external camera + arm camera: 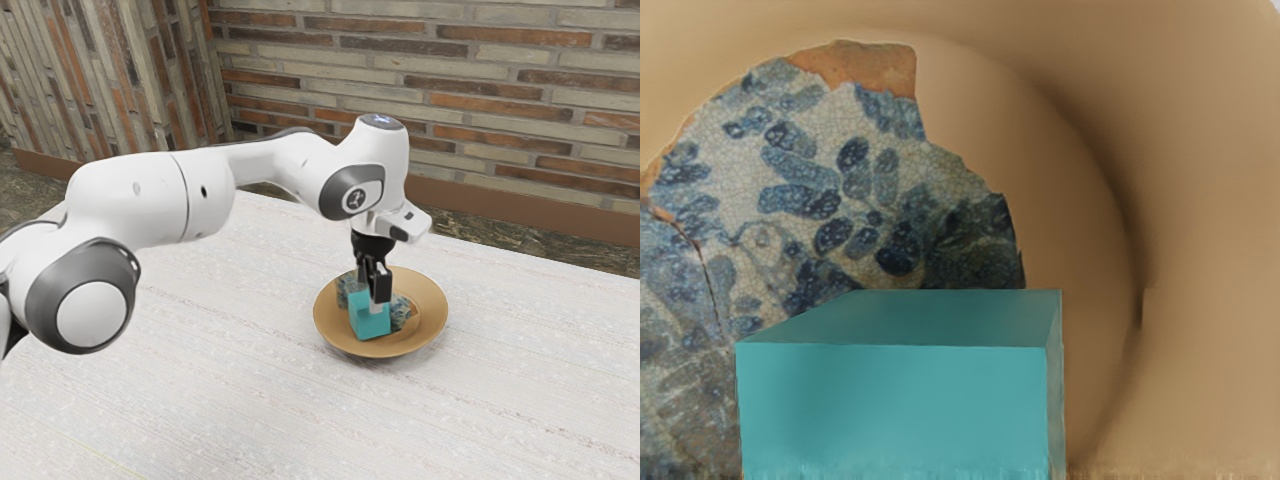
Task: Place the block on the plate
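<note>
In the exterior view the gripper (pixel 371 290) points down over the brown plate (pixel 430 305), its fingers on two sides of the teal block (pixel 370 325), shut on it. The block is within the plate's rim, low over its inside; whether its underside touches the plate is hidden. In the wrist view the block (pixel 895 410) sits large at the lower edge, with the tan plate (pixel 1210 200) around and beyond it.
A blue-and-white patterned piece with a broken edge (pixel 830 190) lies on the plate beside the block, partly hidden by it. The white table (pixel 220 400) surrounds the plate, and a brick wall (pixel 500 100) stands behind.
</note>
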Action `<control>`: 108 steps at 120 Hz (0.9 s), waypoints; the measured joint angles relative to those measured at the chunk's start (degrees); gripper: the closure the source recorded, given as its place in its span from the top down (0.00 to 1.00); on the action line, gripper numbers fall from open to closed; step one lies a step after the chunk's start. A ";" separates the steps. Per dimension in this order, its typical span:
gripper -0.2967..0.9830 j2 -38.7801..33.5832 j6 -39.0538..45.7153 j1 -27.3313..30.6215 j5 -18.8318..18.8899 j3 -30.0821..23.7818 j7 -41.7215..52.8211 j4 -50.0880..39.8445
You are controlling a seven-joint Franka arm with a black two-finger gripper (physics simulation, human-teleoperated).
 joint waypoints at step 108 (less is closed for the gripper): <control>0.77 -33.05 -10.84 10.33 -1.02 8.67 -5.57 -11.92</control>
